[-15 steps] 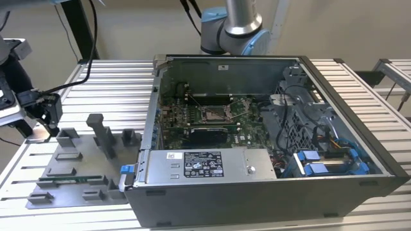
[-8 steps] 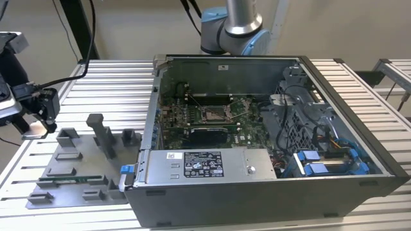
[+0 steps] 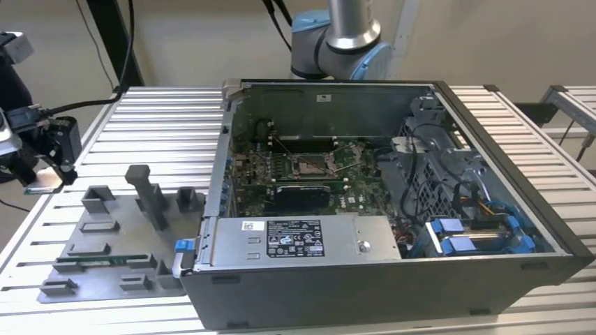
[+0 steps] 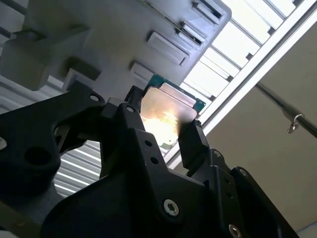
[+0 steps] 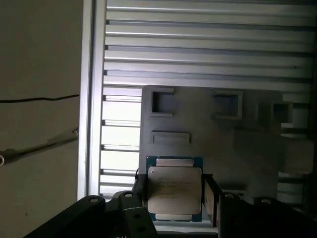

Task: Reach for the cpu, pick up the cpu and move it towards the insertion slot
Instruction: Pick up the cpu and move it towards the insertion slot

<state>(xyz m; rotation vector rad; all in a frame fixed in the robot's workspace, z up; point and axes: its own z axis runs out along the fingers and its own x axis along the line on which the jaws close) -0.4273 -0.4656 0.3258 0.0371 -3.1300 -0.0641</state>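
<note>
We grip the cpu (image 5: pixel 174 198) by two opposite edges, the gripper's (image 5: pixel 175 187) jaws clenched on it, likely to spare its faces, above the grey tray's (image 5: pixel 195 106) edge.

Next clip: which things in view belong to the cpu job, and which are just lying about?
Job in hand: the cpu, clamped in the gripper; the insertion slot inside the computer case.
Lying about: the grey tray; the memory stick lying in it.
</note>
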